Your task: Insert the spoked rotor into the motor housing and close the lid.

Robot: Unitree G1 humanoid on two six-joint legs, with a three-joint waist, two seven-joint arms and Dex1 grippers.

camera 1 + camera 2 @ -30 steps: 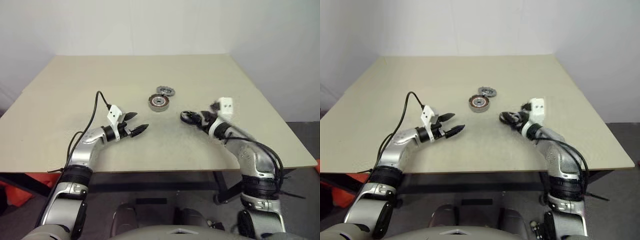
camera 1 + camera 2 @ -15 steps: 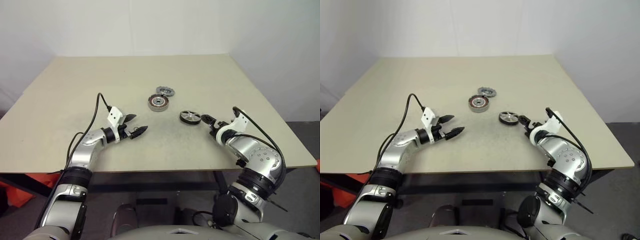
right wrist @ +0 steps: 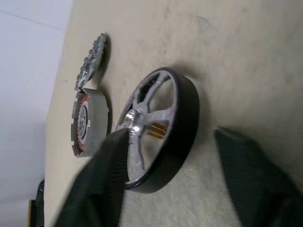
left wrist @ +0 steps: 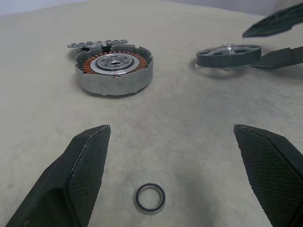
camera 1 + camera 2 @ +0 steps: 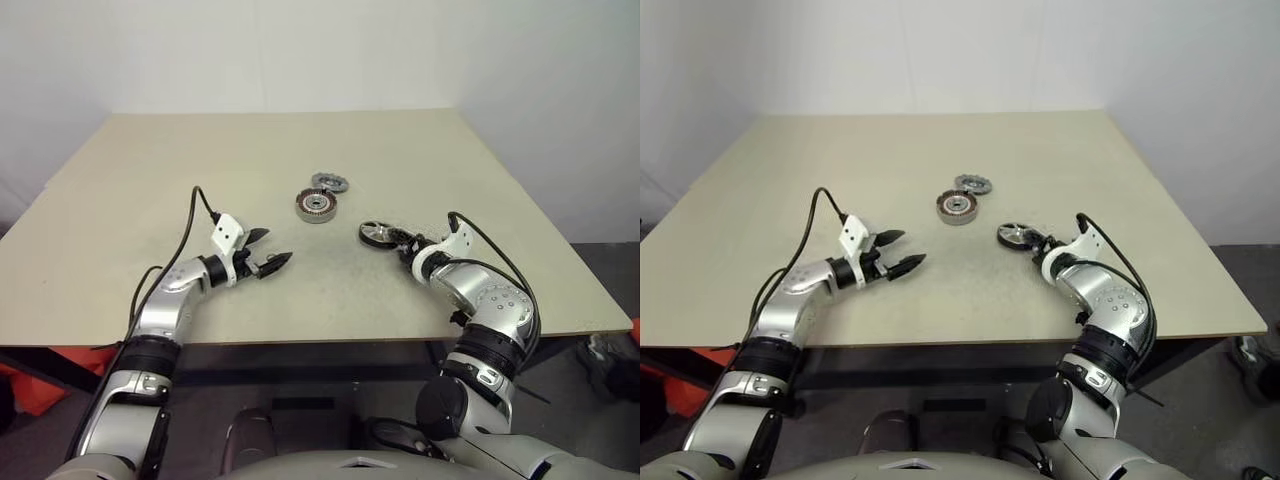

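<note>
Task status: nothing assembled yet. All three parts lie apart on the counter (image 5: pixel 150 180).

Motor housing (image 5: pixel 317 206): sits upright near the middle of the counter, copper windings and silver hub exposed, cavity empty. Nothing inserted.

Lid (image 5: pixel 331 183): lies just behind the housing, on its far side and touching or nearly touching its rim; the left wrist view shows its edge peeking over the housing's back wall. Not on the housing.

Spoked rotor (image 5: pixel 379 234): flat on the counter, to the right of the housing and nearer the robot, apart from it.

Right gripper (image 5: pixel 403 240): at the rotor's near-right edge, fingers straddling the dark rim, one above the spoked face and one beside the rim low by the counter. In the right wrist view a gap shows between the outer finger and the rim, so the jaws look partly parted and not yet clamped; I judge the grasp as under way, not secured.

Left gripper (image 5: pixel 268 250): hovers over bare counter left of the parts, fingers spread wide, holding nothing. A small dark ring (image 4: pixel 150 198) lies on the counter between its fingers; not touched.

Remaining: secure the rotor, carry it over the housing, seat it on the hub, then fetch the lid and close it on top. Essentially the whole task is left.
</note>
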